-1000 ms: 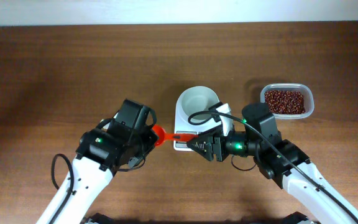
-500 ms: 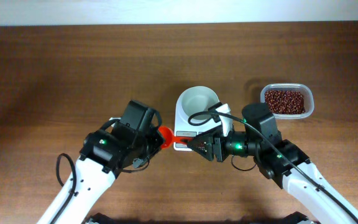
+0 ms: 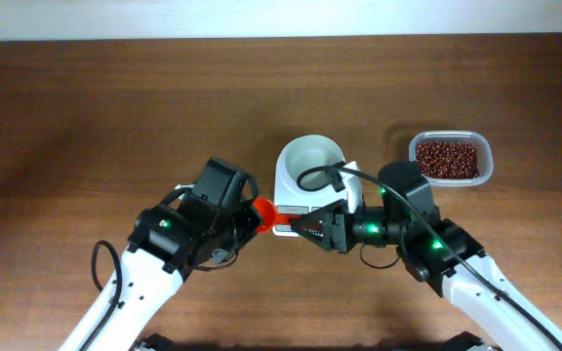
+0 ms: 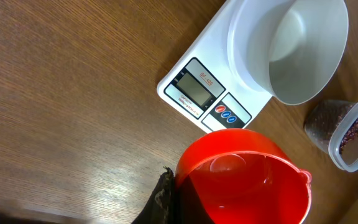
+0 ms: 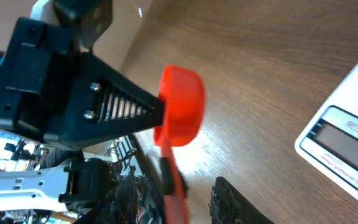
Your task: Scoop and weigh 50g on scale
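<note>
The left claw [image 3: 249, 218] is pressed together on the red scoop [image 3: 262, 208], holding it empty above the counter [image 3: 115, 107], just off the front-left corner of the scale [image 4: 197, 93]. The scoop's handle [image 5: 174, 194] reaches into the right claw [image 3: 297, 225], whose fingers [image 5: 232, 202] stand spread, the one that shows clear of the handle. The scale sits mid-counter, its white bowl [image 3: 312, 164] empty on top. To its right lies a clear tub [image 3: 489, 161] of dark red beans [image 3: 447, 158].
</note>
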`<action>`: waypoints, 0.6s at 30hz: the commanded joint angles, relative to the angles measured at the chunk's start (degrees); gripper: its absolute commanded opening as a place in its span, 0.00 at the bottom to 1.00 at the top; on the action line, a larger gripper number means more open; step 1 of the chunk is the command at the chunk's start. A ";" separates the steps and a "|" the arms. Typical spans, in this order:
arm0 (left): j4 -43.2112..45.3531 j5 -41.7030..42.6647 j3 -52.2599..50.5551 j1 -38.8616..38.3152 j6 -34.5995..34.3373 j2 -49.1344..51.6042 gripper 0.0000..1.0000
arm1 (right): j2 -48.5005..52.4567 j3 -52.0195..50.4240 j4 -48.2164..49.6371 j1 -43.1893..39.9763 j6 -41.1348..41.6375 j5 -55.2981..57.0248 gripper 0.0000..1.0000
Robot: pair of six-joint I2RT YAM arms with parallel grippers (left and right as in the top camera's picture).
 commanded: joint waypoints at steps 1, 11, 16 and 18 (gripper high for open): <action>0.11 0.57 0.15 -0.87 -0.59 -0.83 0.00 | 0.13 -0.33 1.42 1.49 0.26 -1.25 0.37; 0.13 -0.70 0.15 -1.70 -3.58 -0.83 0.00 | 0.13 -0.33 3.15 1.51 2.36 -1.92 0.28; 0.09 -1.25 0.15 -1.68 -3.61 -0.83 0.00 | 0.13 -0.33 3.15 1.51 2.38 -1.92 0.20; 0.09 -1.40 0.15 -1.68 -3.61 -0.83 0.00 | 0.13 -0.33 3.15 1.51 2.38 -1.95 0.17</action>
